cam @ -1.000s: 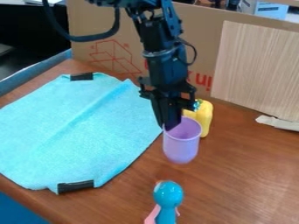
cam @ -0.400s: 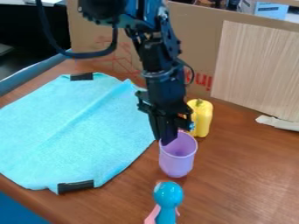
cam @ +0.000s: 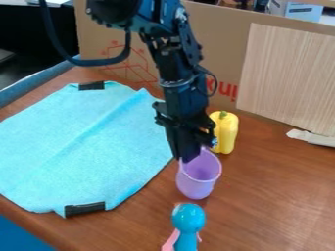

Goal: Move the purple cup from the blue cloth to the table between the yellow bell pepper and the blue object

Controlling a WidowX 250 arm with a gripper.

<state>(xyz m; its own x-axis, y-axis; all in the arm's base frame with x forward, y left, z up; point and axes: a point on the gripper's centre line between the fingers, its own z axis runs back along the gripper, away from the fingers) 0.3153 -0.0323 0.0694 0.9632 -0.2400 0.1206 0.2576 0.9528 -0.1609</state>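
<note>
Touching gripper [cam: 190,158] at rim: purple cup [cam: 196,188], below.

Below the claw [cam: 190,158], I've got the blue-headed figurine [cam: 189,219] cropped at its base. Light-blue cloth [cam: 82,147], left: edge cropped. Claw hides part of the purple cup [cam: 196,186].

Light-blue cloth [cam: 78,147] spread on brown table [cam: 268,196], view-left of pincer [cam: 190,156]; one long crease; black strips [cam: 85,209] at its far and near edges. Yellow pepper [cam: 226,132] upright, behind and view-right of pincer. Round-topped blue item [cam: 188,218], probably a toy, camera-side of pincer. Cardboard [cam: 226,37] standing beyond pincer; pale wood-grain board [cam: 288,78] before it, farther view-right; white strip [cam: 311,138] near board's foot.
</note>
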